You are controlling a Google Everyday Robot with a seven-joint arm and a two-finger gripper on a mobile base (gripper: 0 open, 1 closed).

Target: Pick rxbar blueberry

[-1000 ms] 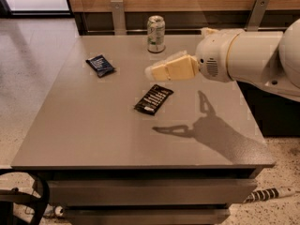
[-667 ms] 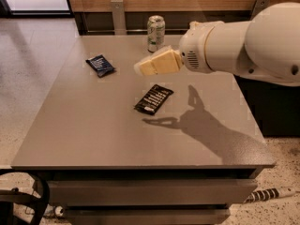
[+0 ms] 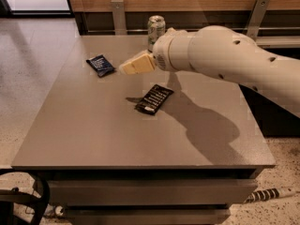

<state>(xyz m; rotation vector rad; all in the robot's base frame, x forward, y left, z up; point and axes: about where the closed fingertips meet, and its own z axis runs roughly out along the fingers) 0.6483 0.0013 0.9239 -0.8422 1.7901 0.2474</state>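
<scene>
step: reaching, nothing grasped yet | gripper (image 3: 136,63) hovers just beside rxbar blueberry (image 3: 100,64), grip state open | next: centre over it, descend; black wrapper (image 3: 154,99) lies well apart.

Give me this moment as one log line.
phase: pre-grasp | gripper: over table, beside rxbar blueberry | rxbar blueberry: flat on table, not held | black bar: centre | can: back edge

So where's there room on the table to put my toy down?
The whole front of the table, from the black bar to the near edge, is bare. So is the left side in front of the blue bar. The back middle is crowded: the can, the blue bar and the gripper, which hangs just beside the blue bar.
</scene>
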